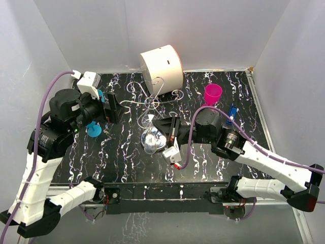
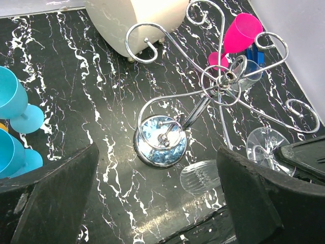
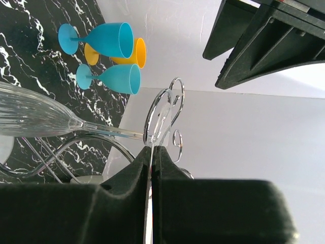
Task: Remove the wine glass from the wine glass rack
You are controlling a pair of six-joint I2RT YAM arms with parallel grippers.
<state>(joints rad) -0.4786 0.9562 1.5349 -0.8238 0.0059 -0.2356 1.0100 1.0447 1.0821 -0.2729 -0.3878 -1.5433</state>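
Observation:
The silver wire rack stands mid-table on its round chrome base, its scroll arms spread out. A clear wine glass hangs at the rack's front, bowl down and stem running under a wire scroll. My right gripper is shut on the glass's thin foot, seen edge-on between the pads; it shows in the top view at the front of the rack. My left gripper is open and empty, left of the rack and above the base.
A white cylindrical drum stands behind the rack. A pink glass stands at back right, with a blue object near it. Teal glasses and an orange one stand at the left, under my left arm.

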